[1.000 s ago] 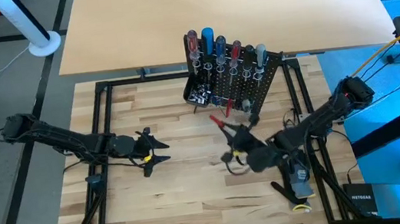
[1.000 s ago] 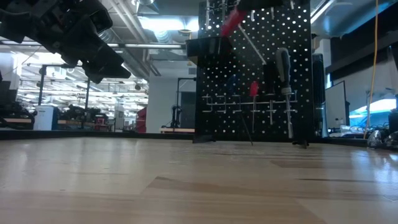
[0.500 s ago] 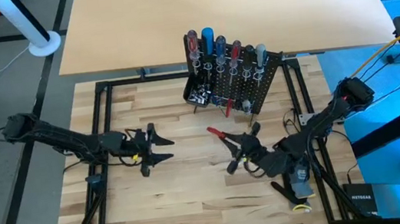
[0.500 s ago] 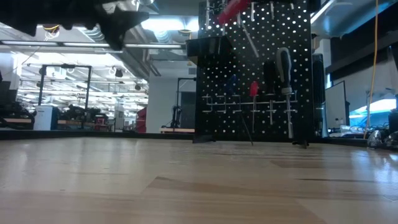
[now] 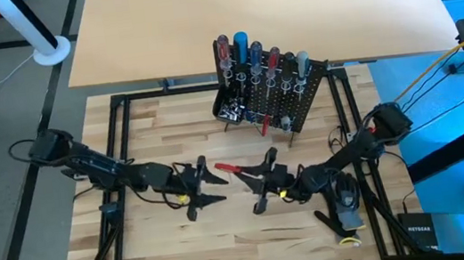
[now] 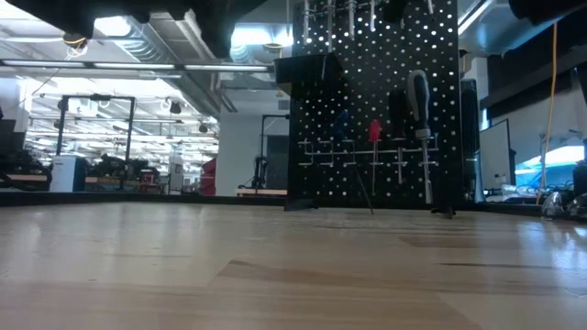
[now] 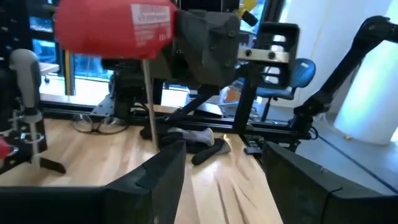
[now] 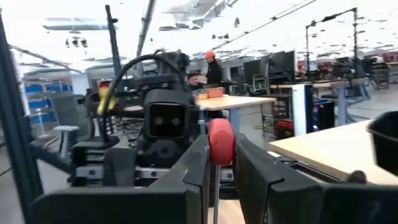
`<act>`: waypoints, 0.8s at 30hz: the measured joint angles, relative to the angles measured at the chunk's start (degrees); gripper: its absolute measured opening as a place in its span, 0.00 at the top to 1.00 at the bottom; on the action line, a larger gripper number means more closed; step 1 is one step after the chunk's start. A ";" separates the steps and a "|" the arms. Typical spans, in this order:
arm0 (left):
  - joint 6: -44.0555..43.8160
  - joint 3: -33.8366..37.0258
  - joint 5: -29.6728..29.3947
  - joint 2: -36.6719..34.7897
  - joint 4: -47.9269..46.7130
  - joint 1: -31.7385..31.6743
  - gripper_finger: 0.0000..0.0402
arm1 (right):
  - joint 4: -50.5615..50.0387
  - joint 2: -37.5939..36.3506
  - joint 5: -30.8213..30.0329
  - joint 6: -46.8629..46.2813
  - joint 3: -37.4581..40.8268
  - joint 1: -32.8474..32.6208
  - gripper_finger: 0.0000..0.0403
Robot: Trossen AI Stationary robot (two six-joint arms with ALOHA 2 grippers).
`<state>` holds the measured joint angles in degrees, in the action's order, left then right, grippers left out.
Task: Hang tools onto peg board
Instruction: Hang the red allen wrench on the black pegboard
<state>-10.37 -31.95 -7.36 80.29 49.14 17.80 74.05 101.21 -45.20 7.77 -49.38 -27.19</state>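
the right pincer (image 5: 261,183) is clenching a red-handled screwdriver (image 5: 225,168) above the counter (image 5: 185,253), facing the released left pincer (image 5: 208,188). it is looking light, stiff, slim; gripping the handle seems safest. the peg board (image 5: 277,97) is standing well apart.

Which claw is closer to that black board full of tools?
The right claw, shut on a red-handled screwdriver, is closer to the peg board. The left claw hangs open farther left.
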 joint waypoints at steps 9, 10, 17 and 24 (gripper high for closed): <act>-1.14 -1.78 0.66 2.93 -0.65 0.47 0.49 | -0.83 2.18 5.72 3.38 -3.48 -0.10 0.86; -1.14 -1.78 0.66 2.93 -0.75 0.47 0.49 | -0.82 2.18 5.80 3.42 -3.48 -0.10 0.86; -1.10 -1.78 0.53 2.10 -4.20 0.75 0.49 | -1.99 2.18 6.12 3.50 -3.50 -0.14 0.86; -1.04 -1.74 -5.65 -5.14 -14.95 0.66 0.49 | -1.71 2.16 6.72 3.94 -3.59 -0.71 0.86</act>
<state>-11.41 -33.69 -13.02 75.15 34.19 18.46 72.34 103.37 -38.48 11.70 -52.97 -27.90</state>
